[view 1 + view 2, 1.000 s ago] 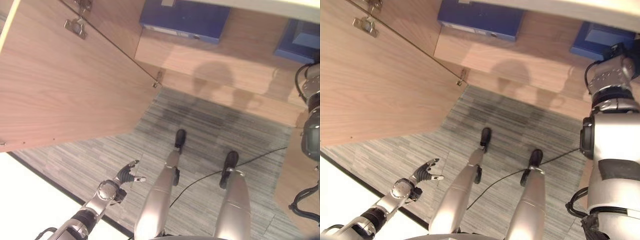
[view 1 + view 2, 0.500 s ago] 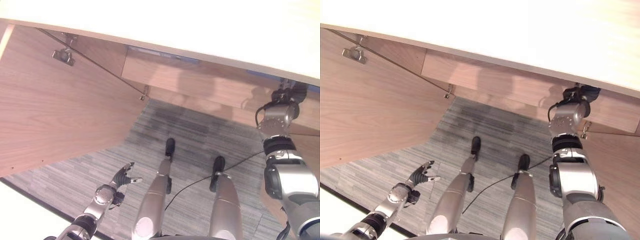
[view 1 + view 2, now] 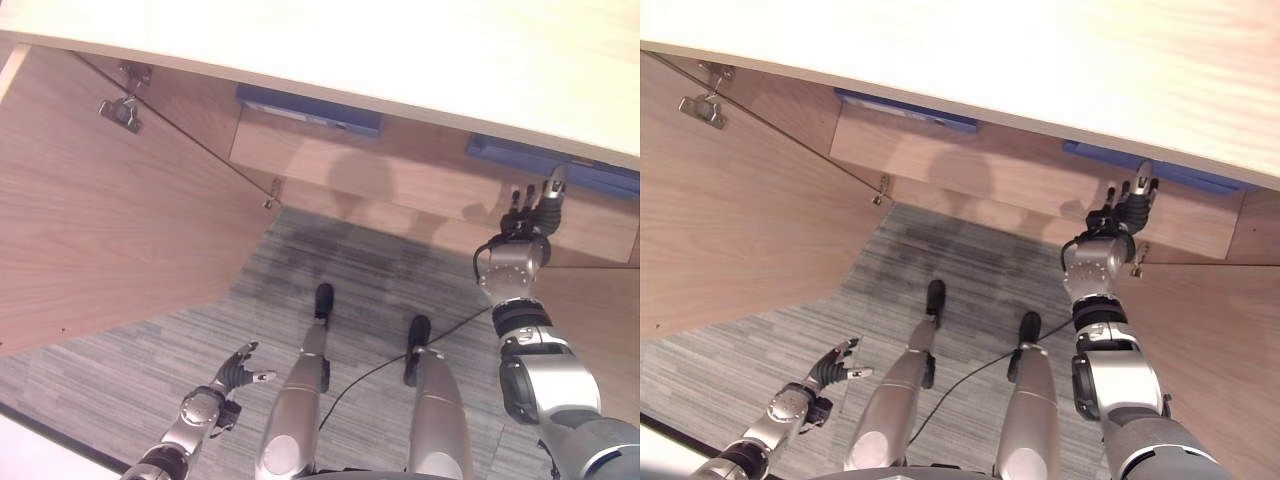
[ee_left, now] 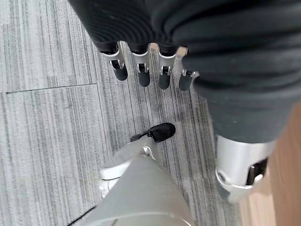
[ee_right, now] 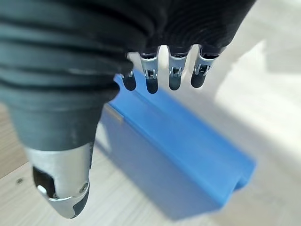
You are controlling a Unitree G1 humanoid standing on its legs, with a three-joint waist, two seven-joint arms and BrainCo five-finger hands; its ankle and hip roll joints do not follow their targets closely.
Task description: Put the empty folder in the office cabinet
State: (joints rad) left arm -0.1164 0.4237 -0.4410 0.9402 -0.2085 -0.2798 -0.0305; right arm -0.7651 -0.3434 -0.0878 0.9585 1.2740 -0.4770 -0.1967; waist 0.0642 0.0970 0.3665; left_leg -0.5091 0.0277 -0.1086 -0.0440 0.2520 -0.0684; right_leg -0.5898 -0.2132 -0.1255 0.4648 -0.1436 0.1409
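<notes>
A blue folder (image 5: 188, 155) lies flat on the wooden shelf of the office cabinet (image 3: 330, 165), at its right end (image 3: 515, 154). My right hand (image 3: 522, 226) is raised just in front of that folder, open, its fingers (image 5: 174, 77) straight and apart from it, holding nothing. My left hand (image 3: 232, 373) hangs low over the carpet at the lower left, open and empty, with relaxed fingers (image 4: 141, 75).
A second blue folder (image 3: 310, 106) lies on the shelf's left part. The cabinet's left door (image 3: 100, 220) stands wide open, with a hinge (image 3: 118, 110) on it. The pale cabinet top (image 3: 400, 50) overhangs the shelf. A right door (image 3: 1210, 340) also stands open. Grey striped carpet (image 3: 150, 350) covers the floor.
The camera has shifted, so both folders show under the cabinet top again. My right hand has drawn back out of the shelf and its straight fingers now show.
</notes>
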